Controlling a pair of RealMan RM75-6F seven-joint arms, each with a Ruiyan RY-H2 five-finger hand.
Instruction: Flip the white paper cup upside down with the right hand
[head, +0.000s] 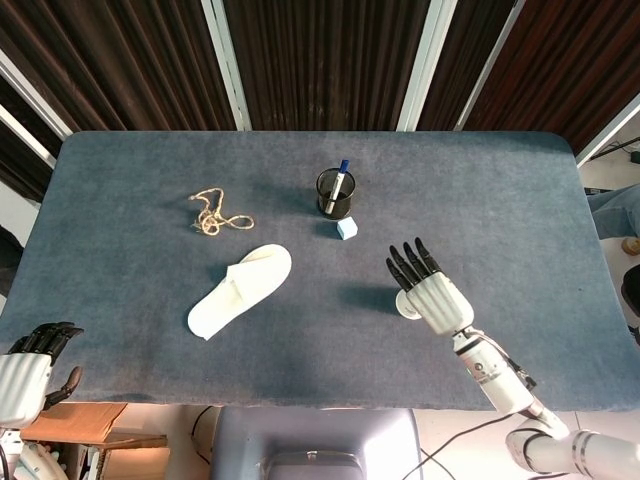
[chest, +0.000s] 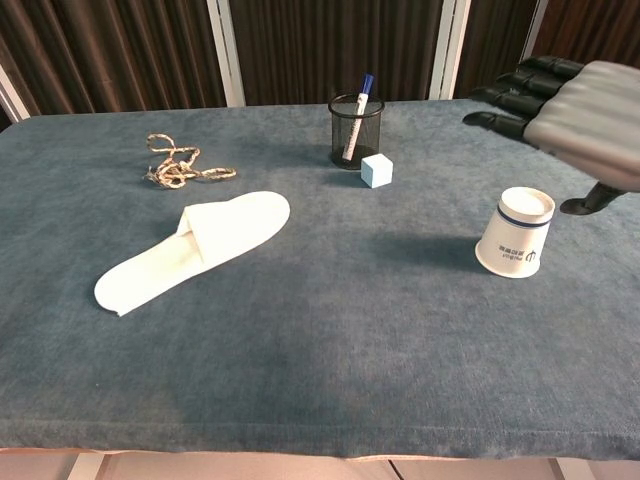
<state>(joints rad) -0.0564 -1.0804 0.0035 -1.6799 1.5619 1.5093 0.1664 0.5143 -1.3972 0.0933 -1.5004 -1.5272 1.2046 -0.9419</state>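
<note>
The white paper cup (chest: 515, 232) stands upside down on the blue table cloth at the right, its wide mouth on the cloth and its blue-ringed base up. In the head view only a sliver of the cup (head: 405, 305) shows under my right hand (head: 430, 288). My right hand (chest: 575, 115) hovers above the cup with fingers spread and nothing in it, clear of the cup. My left hand (head: 30, 370) hangs off the table's near left corner, fingers curled, holding nothing.
A black mesh pen holder (chest: 356, 131) with a blue marker stands at centre back, a small pale cube (chest: 376, 170) beside it. A white slipper (chest: 195, 246) lies left of centre, and a coil of rope (chest: 175, 165) lies further back left.
</note>
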